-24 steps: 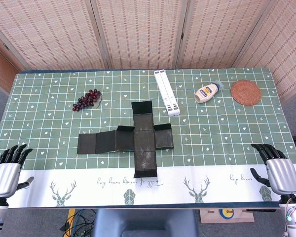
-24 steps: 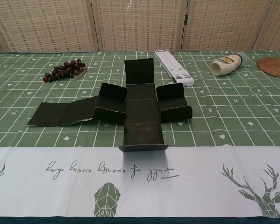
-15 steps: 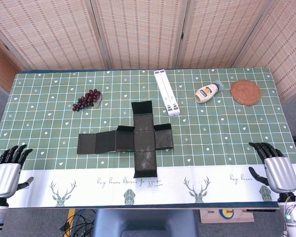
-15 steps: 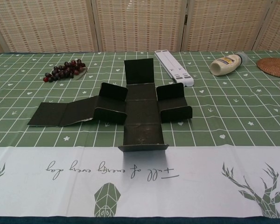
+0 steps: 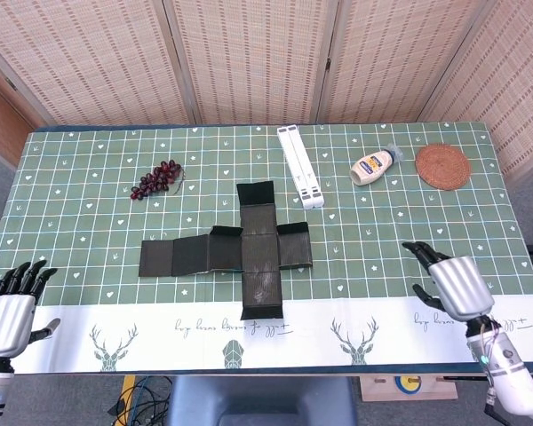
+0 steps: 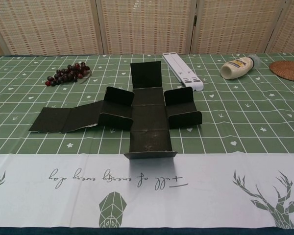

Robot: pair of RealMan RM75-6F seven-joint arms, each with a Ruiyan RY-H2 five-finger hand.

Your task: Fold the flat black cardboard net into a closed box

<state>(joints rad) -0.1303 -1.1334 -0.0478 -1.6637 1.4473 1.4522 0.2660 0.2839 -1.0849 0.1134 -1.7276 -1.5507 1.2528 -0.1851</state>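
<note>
The flat black cardboard net [image 5: 240, 251] lies spread out in the middle of the green checked tablecloth [image 5: 409, 222]. It looks like a cross, and some small flaps stand up a little. The right hand [image 5: 451, 282] is above the near right part of the table, well apart from the net. Its fingers are spread and it holds nothing. The left hand [image 5: 9, 311] is at the near left corner, also with its fingers apart and holding nothing. A bunch of dark red grapes [image 5: 157, 178], a long white folding stand [image 5: 300, 165], a pale squeeze bottle [image 5: 374, 165] and a round brown woven coaster [image 5: 442, 166] sit farther back.
</note>
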